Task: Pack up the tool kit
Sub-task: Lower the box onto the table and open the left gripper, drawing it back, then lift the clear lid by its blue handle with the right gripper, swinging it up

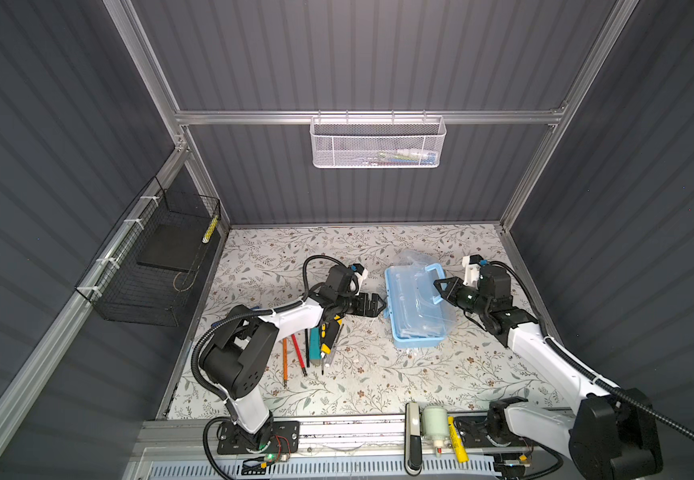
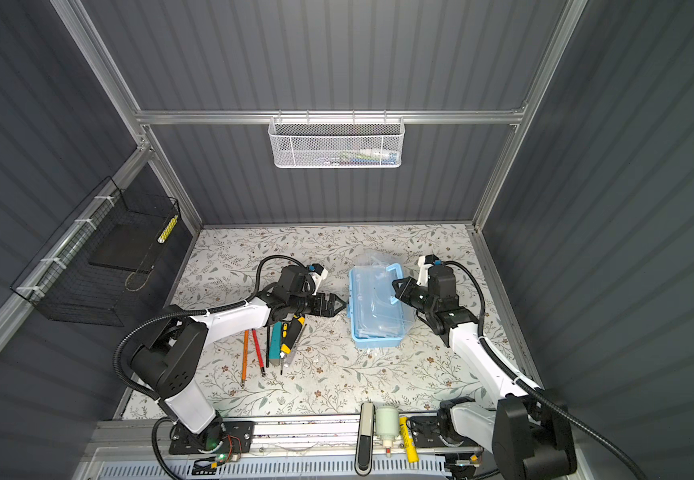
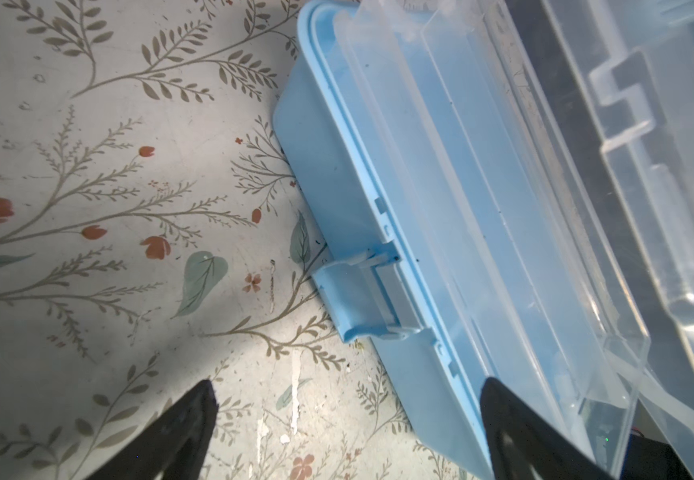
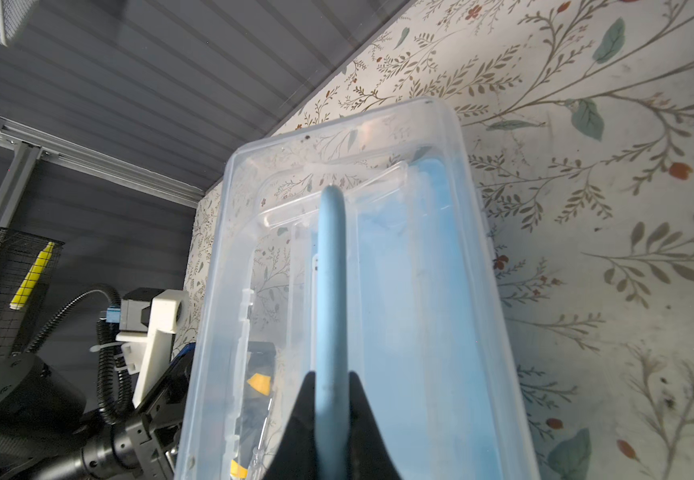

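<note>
Pinching arched plastic handle (image 4: 330, 270): right end effector (image 4: 332, 376)

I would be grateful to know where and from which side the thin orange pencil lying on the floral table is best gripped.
Grip the thin orange pencil on its nearer half, coming straight down from above and closing across its width. It lies flat at the left end of the row, and the red-handled tool beside it angles away there, leaving finger room.

Tool kit (image 1: 418, 316) mid-table — right gripper (image 1: 440, 289) tight on its handle (image 1: 432, 267), left gripper (image 1: 380, 305) agape beside it
</note>
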`<state>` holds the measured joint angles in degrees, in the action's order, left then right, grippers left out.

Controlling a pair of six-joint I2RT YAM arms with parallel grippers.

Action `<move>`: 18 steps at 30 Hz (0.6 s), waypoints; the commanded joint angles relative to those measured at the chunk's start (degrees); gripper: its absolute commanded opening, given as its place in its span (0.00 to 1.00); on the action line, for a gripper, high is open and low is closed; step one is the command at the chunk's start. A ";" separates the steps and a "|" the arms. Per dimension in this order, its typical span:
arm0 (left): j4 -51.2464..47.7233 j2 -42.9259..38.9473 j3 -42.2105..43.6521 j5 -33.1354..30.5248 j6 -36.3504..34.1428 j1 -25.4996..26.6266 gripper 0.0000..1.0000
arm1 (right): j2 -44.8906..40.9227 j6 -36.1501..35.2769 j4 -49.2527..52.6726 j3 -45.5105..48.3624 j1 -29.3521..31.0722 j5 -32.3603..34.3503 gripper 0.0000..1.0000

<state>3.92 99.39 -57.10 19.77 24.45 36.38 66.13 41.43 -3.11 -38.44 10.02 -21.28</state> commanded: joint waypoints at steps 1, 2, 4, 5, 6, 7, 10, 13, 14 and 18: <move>0.20 1.29 -2.46 1.24 0.49 0.25 0.99 | -1.08 2.08 -3.12 0.76 -0.35 -3.69 0.00; -0.08 1.51 -2.81 1.32 0.44 0.24 0.99 | -1.22 1.94 -3.13 0.82 -0.40 -3.94 0.00; 0.33 2.02 -3.17 1.97 0.37 0.26 0.99 | -1.44 1.74 -2.75 0.87 -0.44 -4.19 0.00; 1.51 2.24 -3.07 3.13 0.50 0.25 0.99 | -1.44 1.72 -2.69 0.94 -0.53 -4.21 0.00; 2.81 2.43 -2.85 3.85 0.60 0.27 0.99 | -1.44 1.68 -2.69 0.91 -0.53 -4.40 0.00; 3.18 2.67 -2.98 3.96 0.75 0.24 0.99 | -1.36 1.72 -2.76 1.01 -0.53 -4.45 0.00; 2.36 4.04 -4.17 4.40 0.65 0.27 0.99 | -1.26 2.24 -3.82 1.58 -0.61 -4.99 0.00; 1.31 5.03 -4.87 4.22 0.08 0.20 0.99 | -1.18 2.25 -4.16 1.52 -0.62 -5.33 0.00; 1.56 5.16 -4.73 4.31 0.07 0.27 0.99 | -1.18 2.25 -4.35 1.52 -0.62 -5.48 0.00; 0.59 6.46 -5.60 4.32 -0.36 0.27 0.99 | -0.65 2.08 -4.66 1.20 -0.64 -6.15 0.00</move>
<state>5.65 104.66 -60.80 22.81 24.62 36.38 66.06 42.94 -4.47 -36.95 9.47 -24.84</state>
